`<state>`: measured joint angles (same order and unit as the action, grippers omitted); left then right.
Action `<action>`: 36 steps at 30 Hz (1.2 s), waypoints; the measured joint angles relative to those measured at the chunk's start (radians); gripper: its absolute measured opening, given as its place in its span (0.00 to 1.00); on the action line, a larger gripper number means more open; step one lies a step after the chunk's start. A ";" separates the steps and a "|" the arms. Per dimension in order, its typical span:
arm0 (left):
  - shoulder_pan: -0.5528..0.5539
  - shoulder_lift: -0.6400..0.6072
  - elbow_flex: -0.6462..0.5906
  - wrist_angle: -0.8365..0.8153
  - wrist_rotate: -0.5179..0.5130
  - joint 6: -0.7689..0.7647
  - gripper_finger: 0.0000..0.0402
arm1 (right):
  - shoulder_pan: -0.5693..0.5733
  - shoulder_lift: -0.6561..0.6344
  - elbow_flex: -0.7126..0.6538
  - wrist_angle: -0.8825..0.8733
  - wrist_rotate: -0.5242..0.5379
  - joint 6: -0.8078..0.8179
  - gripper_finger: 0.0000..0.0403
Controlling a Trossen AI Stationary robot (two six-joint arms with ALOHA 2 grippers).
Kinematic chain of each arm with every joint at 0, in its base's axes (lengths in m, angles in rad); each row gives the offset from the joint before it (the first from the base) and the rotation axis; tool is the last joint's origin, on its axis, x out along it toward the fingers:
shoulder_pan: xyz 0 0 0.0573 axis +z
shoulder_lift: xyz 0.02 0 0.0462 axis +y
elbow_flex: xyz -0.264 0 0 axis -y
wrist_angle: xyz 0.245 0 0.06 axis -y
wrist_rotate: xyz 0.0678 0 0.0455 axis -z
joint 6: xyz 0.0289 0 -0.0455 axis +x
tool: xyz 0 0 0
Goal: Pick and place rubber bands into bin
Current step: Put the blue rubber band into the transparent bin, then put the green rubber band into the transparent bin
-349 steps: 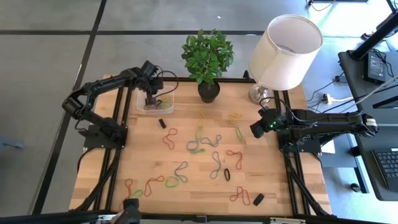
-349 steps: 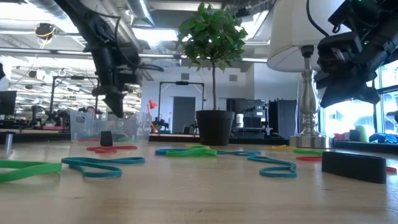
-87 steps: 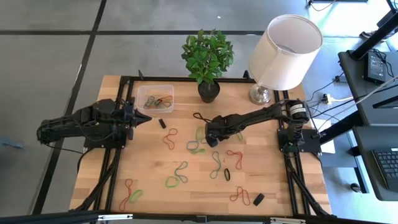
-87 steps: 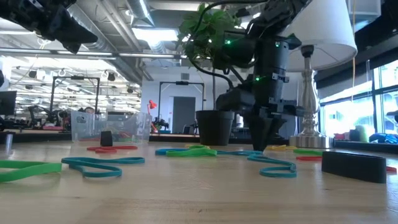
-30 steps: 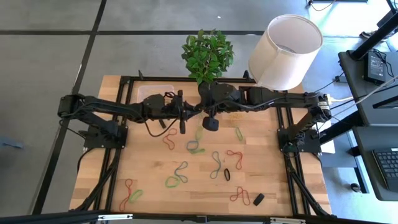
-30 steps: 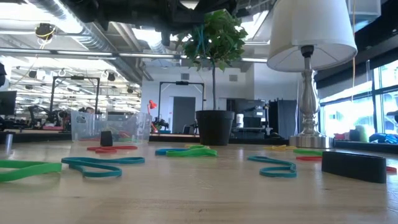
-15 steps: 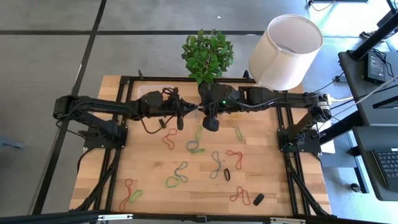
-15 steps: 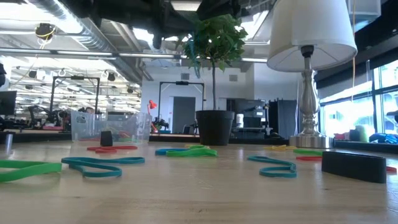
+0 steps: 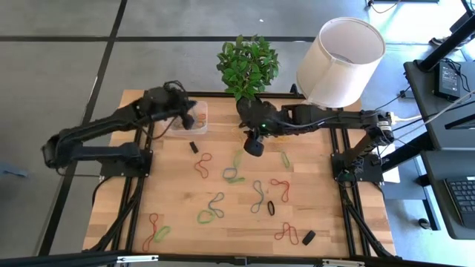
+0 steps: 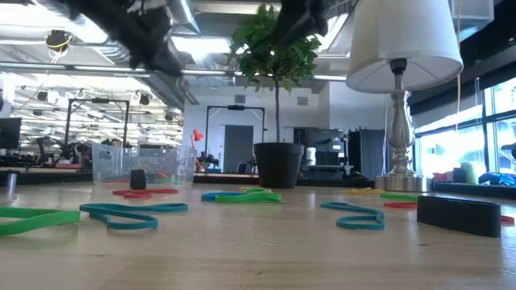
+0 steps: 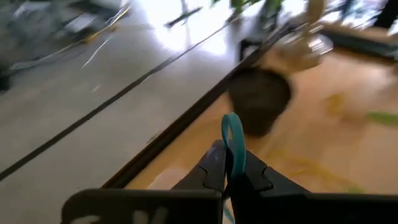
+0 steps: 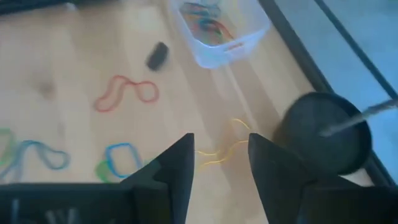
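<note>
One clear bin [image 9: 180, 127]. One potted plant [image 9: 248, 73]. One lamp [image 9: 338, 55]. Two small black blocks [image 9: 194, 147] on the table [image 9: 326, 215]. About a dozen loose rubber bands [image 9: 211, 208]; exact number unclear where overlapping.

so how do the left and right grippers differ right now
The left gripper is shut on a teal rubber band and sits over the bin. The right gripper has its fingers spread open with nothing between them, above the bare wood near the plant pot, over a thin yellow rubber band. Both are raised off the table.
</note>
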<state>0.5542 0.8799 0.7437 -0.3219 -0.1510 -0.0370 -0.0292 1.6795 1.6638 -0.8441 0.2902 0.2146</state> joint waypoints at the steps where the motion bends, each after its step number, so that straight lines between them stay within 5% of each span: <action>1: 0.031 0.001 0.000 -0.028 0.008 0.009 0.01 | -0.001 0.005 0.000 -0.005 0.013 0.002 0.38; 10: 0.198 0.157 0.000 -0.138 0.068 0.024 0.01 | -0.061 0.097 0.000 -0.058 0.030 0.086 0.36; 21: 0.223 0.299 0.000 -0.168 0.124 -0.003 0.06 | -0.090 0.158 -0.018 -0.272 0.014 0.310 0.36; 36: 0.223 0.310 0.000 -0.176 0.119 -0.006 0.34 | -0.068 0.160 -0.392 0.386 -0.159 0.172 0.36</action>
<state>0.7769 1.1895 0.7437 -0.4980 -0.0319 -0.0425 -0.0971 1.8393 1.2721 -0.4577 0.1315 0.3868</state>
